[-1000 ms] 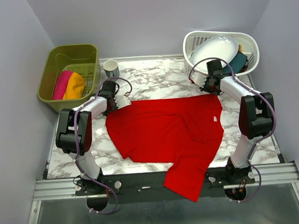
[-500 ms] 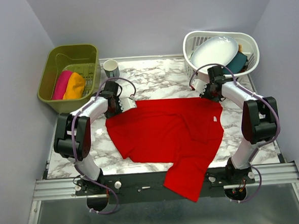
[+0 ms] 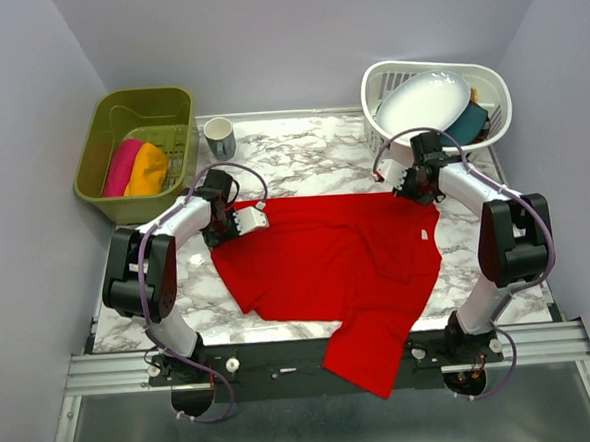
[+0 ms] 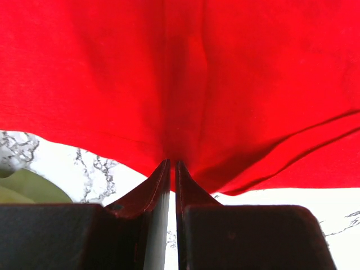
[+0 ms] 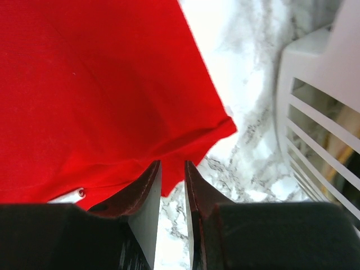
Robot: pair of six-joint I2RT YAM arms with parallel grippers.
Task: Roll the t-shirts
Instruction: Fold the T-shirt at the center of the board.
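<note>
Where the near edge of the marble table (image 3: 311, 160) meets the rail, one end of the red t-shirt (image 3: 327, 259) hangs off at 6 o'clock, while the rest lies spread flat across the middle of the top. At the shirt's 10 o'clock corner sits the left gripper (image 3: 237, 222). From above its jaws are too small to judge, but its own wrist camera shows them nearly together, empty just above the red cloth, with creases near the tips. At the 2 o'clock corner sits the right gripper (image 3: 410, 186). Its wrist camera shows a narrow gap with marble visible through it and the shirt's hem lying across the tips; I cannot tell whether the cloth is caught. That view also shows the slatted wall of the white basket (image 3: 492, 89) close by at 3 o'clock. Farther back, a mug (image 3: 219, 137) stands at 11 o'clock. Off the table's 10 o'clock corner, a green bin (image 3: 109, 122) holds a rolled pink t-shirt (image 3: 121, 166) and orange t-shirt (image 3: 150, 170), touching side by side. The basket at 1 o'clock holds a white bowl (image 3: 423, 101) and a teal dish (image 3: 469, 122).
</note>
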